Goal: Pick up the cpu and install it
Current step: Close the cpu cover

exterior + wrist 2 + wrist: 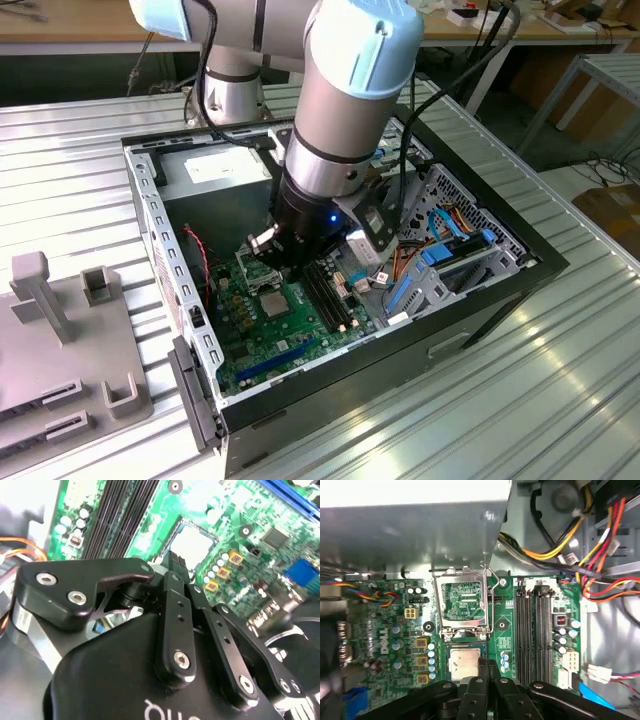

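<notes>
Ribbed metal table [560, 380]; wooden bench [80, 25] behind; cardboard box [610, 215] beside.

One silvery-grey square cpu [464, 662], one green motherboard [395, 630], one open rectangular metal socket frame [462, 602], four long black memory slots [542, 625], three small yellow square components [422, 660]. In the exterior view: one open black computer case [480, 300] mid-frame, one grey robot arm [345, 100], one ribbed metal tabletop [500, 400].

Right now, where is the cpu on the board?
In the first wrist view the cpu lies flat on the green motherboard, next to the open socket frame and the black memory slots, close to the pincer.
</notes>
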{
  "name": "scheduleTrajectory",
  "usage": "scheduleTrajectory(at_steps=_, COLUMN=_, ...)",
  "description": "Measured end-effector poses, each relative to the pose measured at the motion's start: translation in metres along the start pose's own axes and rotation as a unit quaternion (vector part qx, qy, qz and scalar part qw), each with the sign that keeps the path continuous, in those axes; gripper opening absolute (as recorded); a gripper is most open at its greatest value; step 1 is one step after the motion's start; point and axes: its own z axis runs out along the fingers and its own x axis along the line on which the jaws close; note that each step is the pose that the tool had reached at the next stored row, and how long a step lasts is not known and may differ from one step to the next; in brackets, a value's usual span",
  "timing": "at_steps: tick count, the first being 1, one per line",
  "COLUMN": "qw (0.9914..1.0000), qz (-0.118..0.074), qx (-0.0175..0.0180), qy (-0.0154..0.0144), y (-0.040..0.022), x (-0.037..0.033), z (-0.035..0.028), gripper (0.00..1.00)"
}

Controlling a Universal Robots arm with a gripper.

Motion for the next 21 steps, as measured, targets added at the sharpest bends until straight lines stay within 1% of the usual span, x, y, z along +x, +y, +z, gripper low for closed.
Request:
scheduleTrajectory(at_steps=1, qw=1.00000, qz=0.000, qx=0.0000, qy=0.0000, y=0.0010, x=0.0002, z=-0.0061, gripper=0.13)
scheduleTrajectory(at_steps=6, qw=1.00000, qz=-0.003, qx=0.0001, qy=0.0003, y=0.0021, x=0.0001, z=-0.0063, gripper=0.13)
scheduleTrajectory(at_steps=7, qw=0.99996, qz=-0.009, qx=0.0002, qy=0.0004, y=0.0024, x=0.0001, z=-0.0063, gripper=0.13)
scheduleTrajectory(at_steps=9, qw=0.99962, qz=-0.028, qx=0.0008, qy=0.0008, y=0.0023, x=0.0001, z=-0.0063, gripper=0.13)
scheduleTrajectory(at_steps=11, qw=0.99895, qz=-0.046, qx=0.0011, qy=0.0011, y=0.0024, x=0.0001, z=-0.0062, gripper=0.13)
scheduleTrajectory(at_steps=12, qw=0.99847, qz=-0.055, qx=0.0013, qy=0.0013, y=0.0024, x=0.0001, z=-0.0060, gripper=0.13)
scheduleTrajectory(at_steps=14, qw=0.99645, qz=-0.084, qx=0.0019, qy=0.0018, y=0.0024, x=0.0001, z=-0.0053, gripper=0.13)
scheduleTrajectory(at_steps=16, qw=0.99483, qz=-0.101, qx=0.0024, qy=0.0021, y=0.0023, x=0.0000, z=-0.0049, gripper=0.13)
scheduleTrajectory(at_steps=17, qw=0.99375, qz=-0.112, qx=0.0026, qy=0.0023, y=0.0023, x=0.0001, z=-0.0046, gripper=0.13)
scheduleTrajectory(at_steps=20, qw=0.99007, qz=-0.141, qx=0.0033, qy=0.0028, y=0.0023, x=0.0000, z=-0.0039, gripper=0.13)
scheduleTrajectory(at_steps=21, qw=0.98865, qz=-0.150, qx=0.0035, qy=0.0030, y=0.0023, x=0.0000, z=-0.0037, gripper=0.13)
